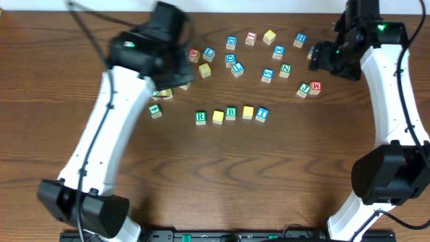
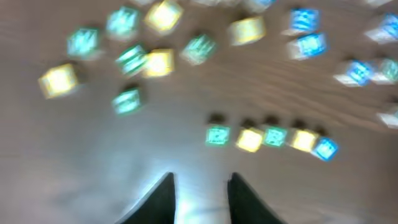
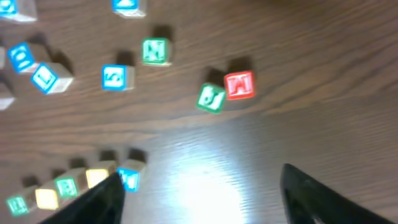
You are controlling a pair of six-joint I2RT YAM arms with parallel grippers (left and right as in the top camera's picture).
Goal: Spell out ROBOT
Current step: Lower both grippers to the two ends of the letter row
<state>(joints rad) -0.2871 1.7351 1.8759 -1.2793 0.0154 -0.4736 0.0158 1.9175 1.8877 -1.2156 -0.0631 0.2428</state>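
ROBOT row [image 1: 231, 114]: laid in line, R at nine o'clock, T at three, kept apart from spare cubes [image 1: 237, 68] at twelve, so the word is read;
left gripper [image 2: 200, 183]: jaws narrowly apart, nothing held;
right gripper [image 3: 202, 177]: jaws wide apart, nothing held.

Aloft, empty — left tool [image 2: 201, 178] narrowly parted, right tool [image 3: 200, 174] spread wide.
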